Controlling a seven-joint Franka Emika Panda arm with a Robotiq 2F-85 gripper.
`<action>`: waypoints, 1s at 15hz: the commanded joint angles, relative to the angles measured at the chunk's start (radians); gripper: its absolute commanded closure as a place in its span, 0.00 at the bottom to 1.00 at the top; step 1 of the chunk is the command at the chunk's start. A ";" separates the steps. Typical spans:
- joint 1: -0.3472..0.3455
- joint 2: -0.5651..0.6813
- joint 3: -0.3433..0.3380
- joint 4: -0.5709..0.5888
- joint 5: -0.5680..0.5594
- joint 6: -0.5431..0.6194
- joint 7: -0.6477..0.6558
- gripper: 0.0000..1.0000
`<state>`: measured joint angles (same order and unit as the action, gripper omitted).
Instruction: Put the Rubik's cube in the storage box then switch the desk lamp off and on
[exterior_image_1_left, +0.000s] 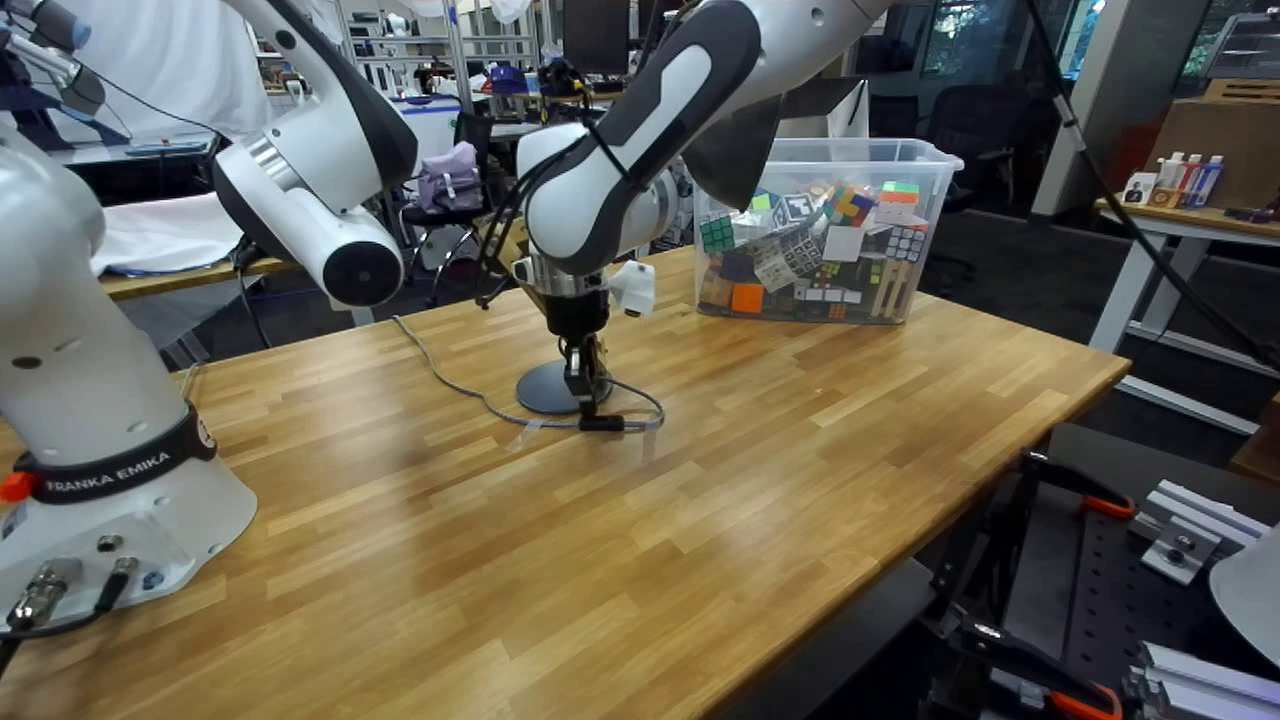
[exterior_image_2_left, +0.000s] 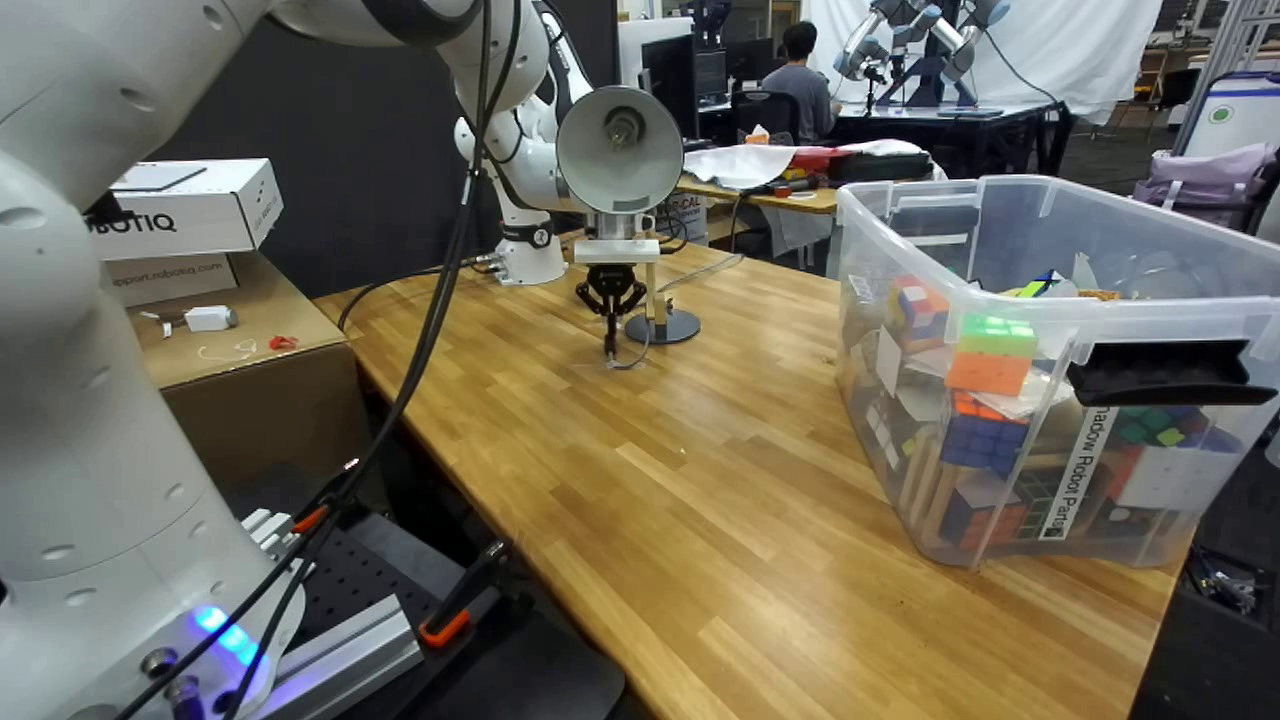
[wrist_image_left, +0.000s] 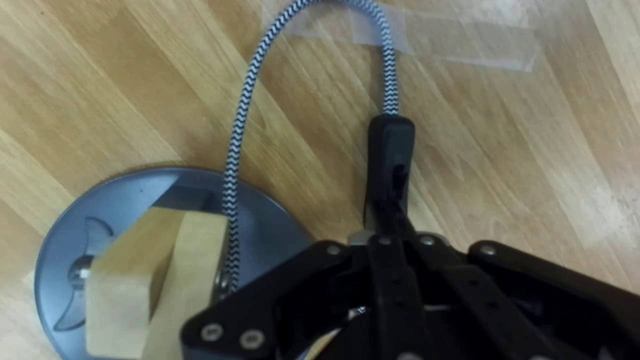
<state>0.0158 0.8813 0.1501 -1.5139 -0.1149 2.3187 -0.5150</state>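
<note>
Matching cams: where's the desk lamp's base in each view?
In an exterior view: lamp base just left of centre, partly behind the tool.
In an exterior view: lamp base just right of centre, right of the tool's tip.
Wrist view: lamp base lower left, cut by the bottom edge.
Shared landmark: the tool, in all three.

A multicoloured cube (exterior_image_1_left: 848, 205) lies tilted among others in the clear, open-topped box (exterior_image_2_left: 1130, 318); apart from it, the lamp (exterior_image_2_left: 625, 188) stands upright on its round grey base, wooden arm raised, head turned sideways, bulb unlit
</note>
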 joint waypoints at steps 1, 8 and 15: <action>-0.005 -0.056 0.011 -0.038 -0.020 0.042 -0.023 1.00; -0.001 -0.126 0.005 -0.112 -0.033 0.051 -0.016 1.00; 0.002 -0.353 0.025 -0.370 -0.031 0.156 0.000 1.00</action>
<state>0.0225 0.6635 0.1630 -1.7436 -0.1348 2.4098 -0.5228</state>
